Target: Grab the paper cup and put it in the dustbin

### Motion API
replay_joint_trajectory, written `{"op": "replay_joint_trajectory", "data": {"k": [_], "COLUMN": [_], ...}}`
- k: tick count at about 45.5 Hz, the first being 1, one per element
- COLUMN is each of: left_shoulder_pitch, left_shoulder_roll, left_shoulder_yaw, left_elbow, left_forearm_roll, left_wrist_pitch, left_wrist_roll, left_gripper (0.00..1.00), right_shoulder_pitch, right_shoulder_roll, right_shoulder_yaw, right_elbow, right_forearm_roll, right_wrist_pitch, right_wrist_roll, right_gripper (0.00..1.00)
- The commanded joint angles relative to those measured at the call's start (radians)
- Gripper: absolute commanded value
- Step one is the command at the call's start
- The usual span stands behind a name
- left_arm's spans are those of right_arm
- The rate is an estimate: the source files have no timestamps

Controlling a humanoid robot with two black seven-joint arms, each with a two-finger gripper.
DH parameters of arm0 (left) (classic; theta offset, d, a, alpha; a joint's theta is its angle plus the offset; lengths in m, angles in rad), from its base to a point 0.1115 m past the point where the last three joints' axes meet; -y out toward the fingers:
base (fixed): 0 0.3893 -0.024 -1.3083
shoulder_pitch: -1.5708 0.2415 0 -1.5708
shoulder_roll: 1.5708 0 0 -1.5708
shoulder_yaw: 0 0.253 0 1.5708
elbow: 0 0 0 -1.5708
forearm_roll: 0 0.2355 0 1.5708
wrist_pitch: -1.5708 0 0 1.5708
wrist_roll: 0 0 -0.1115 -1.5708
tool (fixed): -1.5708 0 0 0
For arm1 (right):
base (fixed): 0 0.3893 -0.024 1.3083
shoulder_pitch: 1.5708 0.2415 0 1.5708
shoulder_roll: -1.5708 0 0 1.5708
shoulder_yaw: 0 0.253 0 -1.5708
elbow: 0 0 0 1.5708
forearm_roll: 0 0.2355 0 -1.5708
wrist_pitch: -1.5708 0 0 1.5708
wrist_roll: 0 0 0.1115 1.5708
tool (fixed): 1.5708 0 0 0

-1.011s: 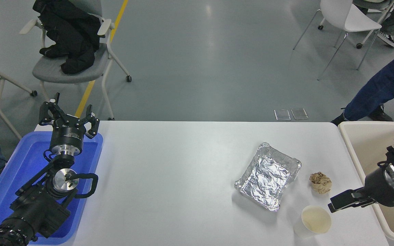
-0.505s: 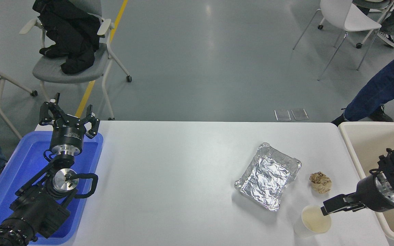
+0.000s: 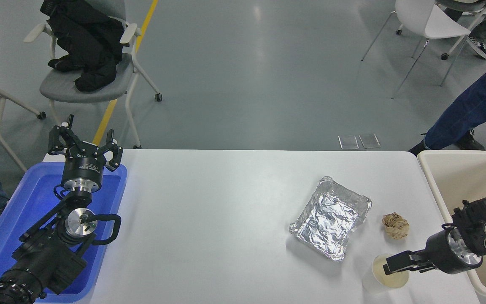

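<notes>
The paper cup point(image 3: 379, 282) stands upright near the table's front right edge, white with a pale cream inside. My right gripper point(image 3: 388, 267) comes in from the right and its black tip lies over the cup's mouth, near its middle. It is seen side-on as one dark bar. The cream dustbin point(image 3: 436, 185) stands just past the table's right edge, under my right wrist. My left gripper point(image 3: 85, 145) is parked open over the blue tray at the lower left.
A silver foil tray point(image 3: 331, 217) and a crumpled brown paper ball point(image 3: 395, 226) lie just behind the cup. A blue tray point(image 3: 23, 207) sits at the left. A person's leg point(image 3: 471, 109) stands beyond the bin; chairs stand on the floor behind.
My right gripper has moved left and down, from beside the cup's upper right to over its mouth. The cup, foil tray and paper ball have not moved.
</notes>
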Motion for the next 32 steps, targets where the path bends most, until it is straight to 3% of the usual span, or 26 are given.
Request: {"op": "replay_joint_trajectory", "data": {"k": [1, 8, 32], "left_shoulder_pitch": [0.0, 0.0, 0.0], "left_shoulder_roll": [0.0, 0.0, 0.0], "left_shoulder_yaw": [0.0, 0.0, 0.0], "left_elbow": [0.0, 0.0, 0.0], "left_forearm_roll": [0.0, 0.0, 0.002], "left_wrist_pitch": [0.0, 0.0, 0.0], "left_wrist_roll": [0.0, 0.0, 0.0], "left_gripper": [0.99, 0.99, 0.99], "right_shoulder_pitch": [-0.03, -0.028, -0.001], "right_shoulder_roll": [0.011, 0.008, -0.027], "right_shoulder_yaw": [0.016, 0.014, 0.01], "right_elbow": [-0.022, -0.019, -0.001], "right_forearm_roll": [-0.004, -0.004, -0.007], "right_wrist_pitch": [0.0, 0.003, 0.012], "right_wrist_roll": [0.002, 0.004, 0.004], "right_gripper": [0.34, 0.0, 0.0]}}
